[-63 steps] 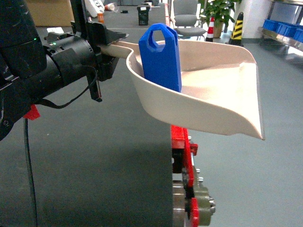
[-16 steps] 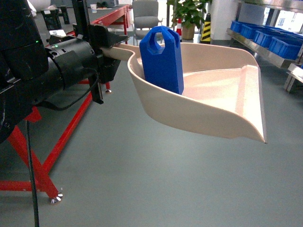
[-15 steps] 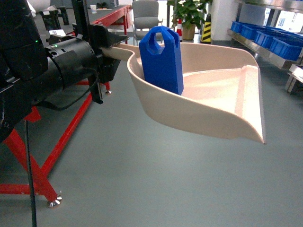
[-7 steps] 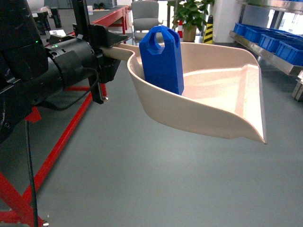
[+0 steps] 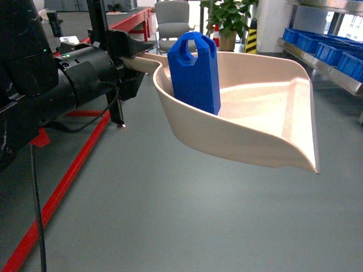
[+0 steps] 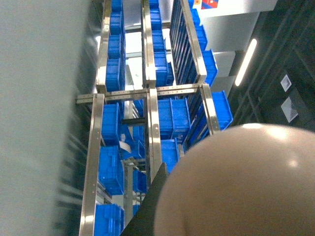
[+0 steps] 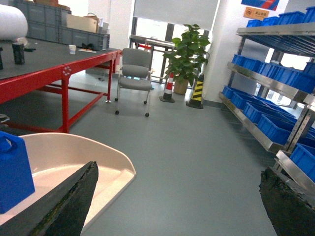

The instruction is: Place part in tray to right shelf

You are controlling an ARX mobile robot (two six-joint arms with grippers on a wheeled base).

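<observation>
Shelf of stainless steel with blue crates point(image 5: 332, 56) has drawn nearer; your left gripper point(image 5: 129, 54) clamps the cream dustpan-shaped tray point(image 5: 266, 107), small blue jug-shaped part point(image 5: 195, 73) upright inside; right gripper point(image 7: 177, 206) spread wide

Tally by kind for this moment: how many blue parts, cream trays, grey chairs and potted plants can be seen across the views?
Blue part: 1
Cream tray: 1
Grey chair: 1
Potted plant: 1
Total: 4
</observation>
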